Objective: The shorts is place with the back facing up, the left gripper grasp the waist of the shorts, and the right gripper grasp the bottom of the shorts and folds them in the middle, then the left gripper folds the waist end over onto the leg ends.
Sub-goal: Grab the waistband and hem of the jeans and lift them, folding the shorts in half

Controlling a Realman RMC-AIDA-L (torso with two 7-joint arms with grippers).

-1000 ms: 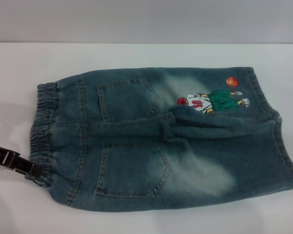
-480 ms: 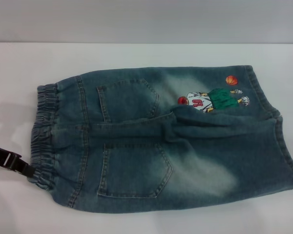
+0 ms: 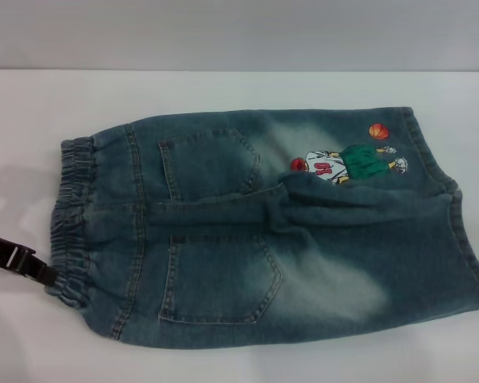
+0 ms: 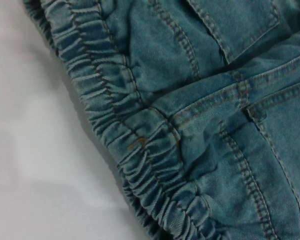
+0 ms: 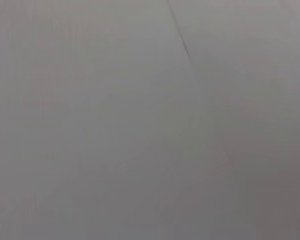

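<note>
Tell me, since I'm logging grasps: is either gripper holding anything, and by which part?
The left gripper meets the shorts at the waist, near corner; whether it grips cannot be told. The right gripper is out of view.

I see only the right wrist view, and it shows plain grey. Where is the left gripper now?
Observer: The left gripper is at the near corner of the waist of the shorts, at the robot's left. The head view shows only its black tip.
Operator: Are the shorts lying flat?
Observer: Not fully. The shorts lie back up on the white table, with a raised fold along the middle seam.
Operator: Is the right gripper near the leg ends?
Observer: No view shows it. The leg ends lie untouched at the robot's right.
</note>
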